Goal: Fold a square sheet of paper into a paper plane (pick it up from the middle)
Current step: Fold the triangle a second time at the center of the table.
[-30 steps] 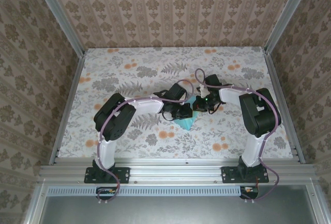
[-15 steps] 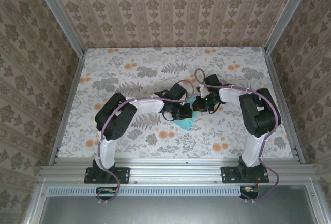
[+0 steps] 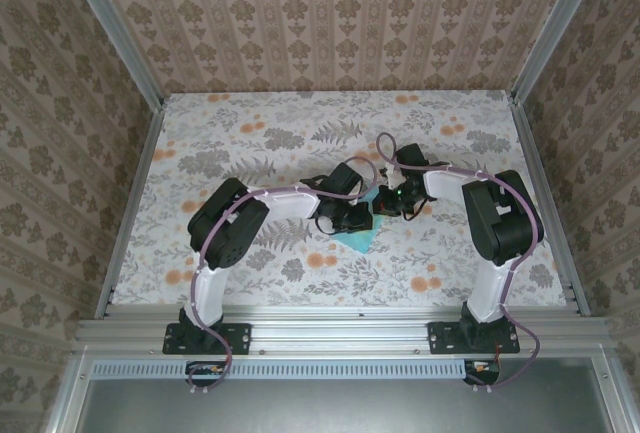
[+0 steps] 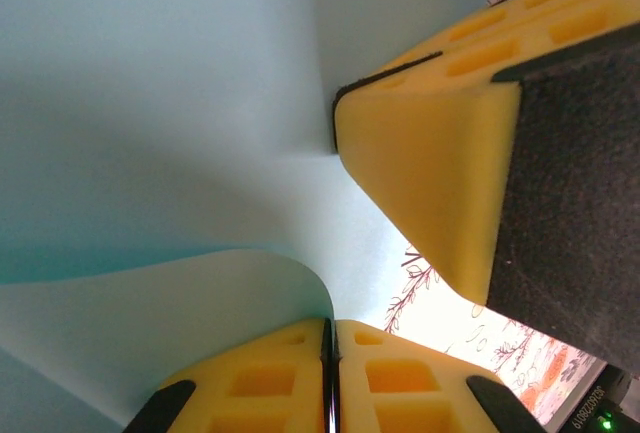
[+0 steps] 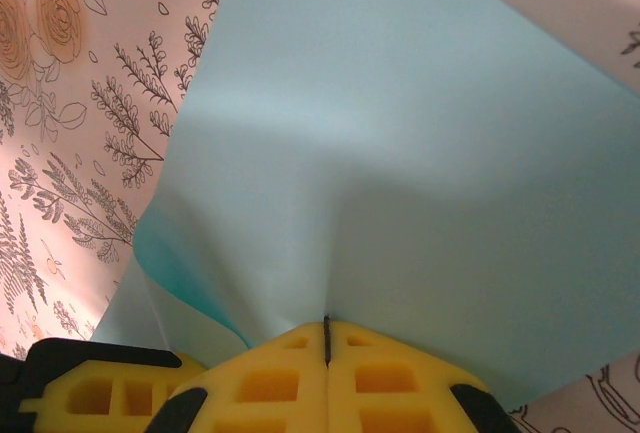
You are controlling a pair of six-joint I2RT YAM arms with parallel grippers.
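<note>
Since a second ago my left arm's elbow has swung a bit right but the left gripper point(image 3: 356, 219) has barely moved. The right gripper point(image 3: 396, 201) hasn't budged, and the turquoise corner poking out near the wrists sits slightly further left.

The left gripper is still slightly open, the right one closed down on the square sheet of paper point(image 3: 356, 241). It's at mid-table, between the two wrists and lying on the floral tabletop point(image 3: 250, 133).
- Left wrist view: left gripper point(image 4: 332, 338) pads are slightly apart, with a curled edge of the square sheet of paper point(image 4: 180, 103) running into the gap.
- Right wrist view: right gripper point(image 5: 327, 338) is pinching the square sheet of paper point(image 5: 400, 153), with creases fanning out from the nip.

Step, as I read it: an early fold, bringing one part over. No dart shape yet, so plenty is left.

Next move needs the edges brought together square and pressed flat on the table without tearing at the pinch points.

The paper is thin, matte and limp, bowing in smooth curves. The pads are yellow foam with moulded pockets.
</note>
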